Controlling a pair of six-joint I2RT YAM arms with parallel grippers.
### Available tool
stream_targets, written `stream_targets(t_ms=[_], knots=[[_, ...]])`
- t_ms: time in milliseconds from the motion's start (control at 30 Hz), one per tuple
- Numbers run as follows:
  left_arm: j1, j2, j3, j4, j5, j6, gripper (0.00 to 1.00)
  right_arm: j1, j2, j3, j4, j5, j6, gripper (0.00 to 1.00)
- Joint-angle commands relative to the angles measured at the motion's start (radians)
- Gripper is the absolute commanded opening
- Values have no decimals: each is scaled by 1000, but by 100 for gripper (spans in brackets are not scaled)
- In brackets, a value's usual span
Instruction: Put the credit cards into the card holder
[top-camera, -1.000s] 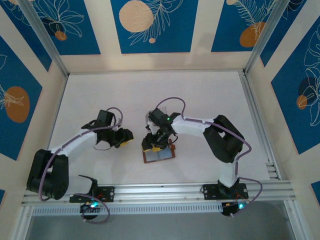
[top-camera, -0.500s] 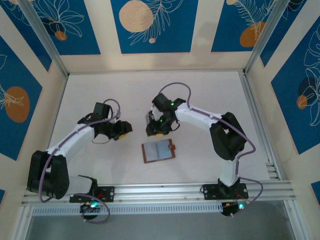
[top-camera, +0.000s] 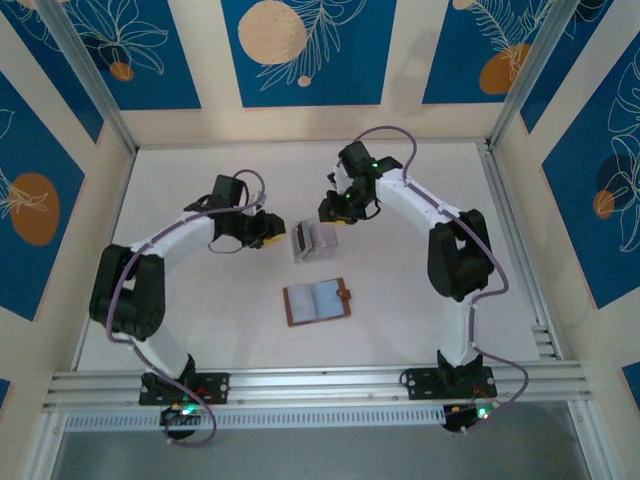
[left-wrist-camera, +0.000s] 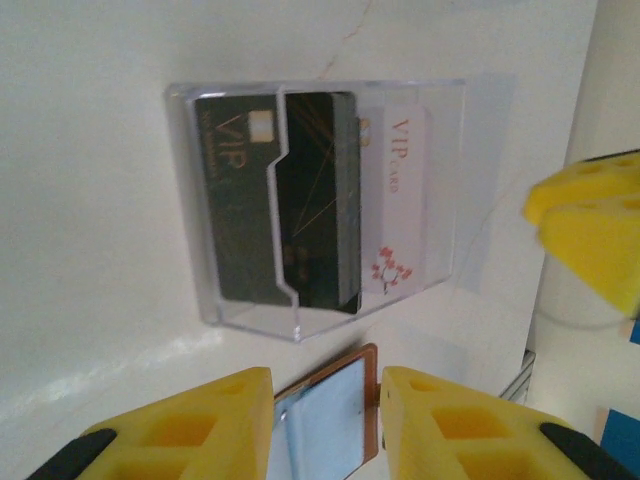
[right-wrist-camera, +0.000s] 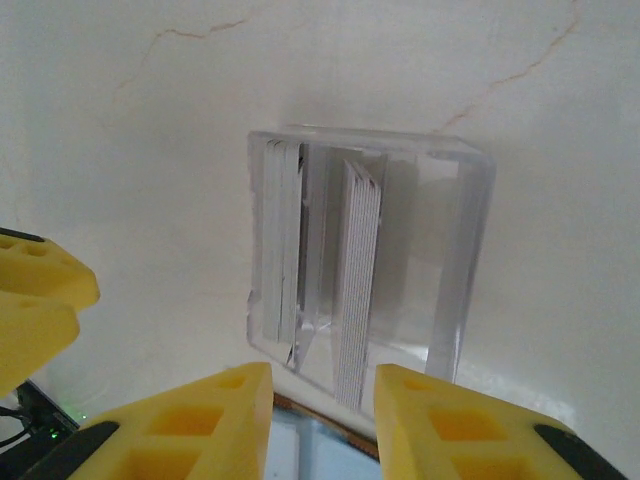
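Observation:
The credit cards (left-wrist-camera: 318, 205) stand in a clear slotted stand (top-camera: 312, 241): a dark VIP card (left-wrist-camera: 235, 200), a black card and a white VIP card (left-wrist-camera: 400, 190). In the right wrist view the cards (right-wrist-camera: 358, 285) show edge-on. The card holder (top-camera: 317, 301), a brown wallet, lies open and flat nearer the arms, bluish pockets up. My left gripper (top-camera: 263, 232) is just left of the stand, open and holding nothing (left-wrist-camera: 327, 392). Just behind the stand on its right, my right gripper (top-camera: 334, 210) is also open and holding nothing (right-wrist-camera: 322, 385).
The white table (top-camera: 420, 290) is ringed by patterned blue walls and a metal frame. The two grippers sit close together on either side of the stand; each shows as a yellow finger (left-wrist-camera: 590, 240) in the other's wrist view.
The right gripper has left the open wallet and moved back past the stand. The left gripper has swung right and back to the stand's left side.

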Motion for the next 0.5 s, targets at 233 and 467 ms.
stream_targets(t_ms=[233, 467], knots=[[-29, 159, 111, 47, 55, -18, 33, 11, 101, 56, -48, -48, -31, 41], [-33, 206, 108, 70, 63, -21, 32, 22, 143, 89, -54, -95, -33, 40]])
